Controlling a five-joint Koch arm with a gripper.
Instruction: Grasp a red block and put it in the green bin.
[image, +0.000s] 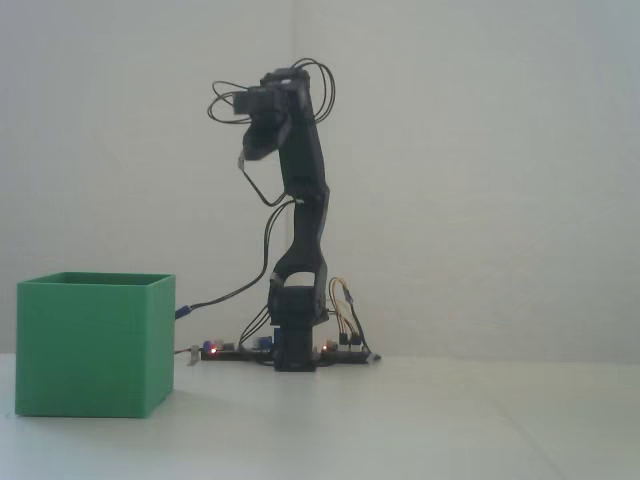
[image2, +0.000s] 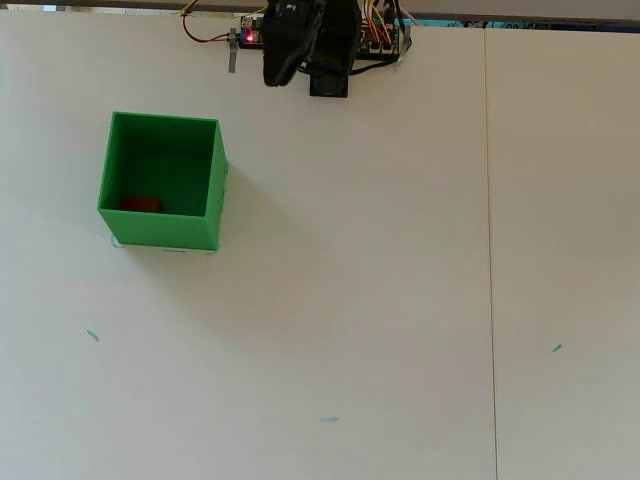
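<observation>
One red block (image2: 141, 204) inside green bin (image2: 210, 190)

Small teal marks (image2: 92, 336) dot the white table (image2: 400, 300).

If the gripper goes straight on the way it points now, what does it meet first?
Probably the bare table. The gripper points down and slightly left in the fixed view, high beside the arm's base, well short of the green bin; depth is unclear.
</observation>
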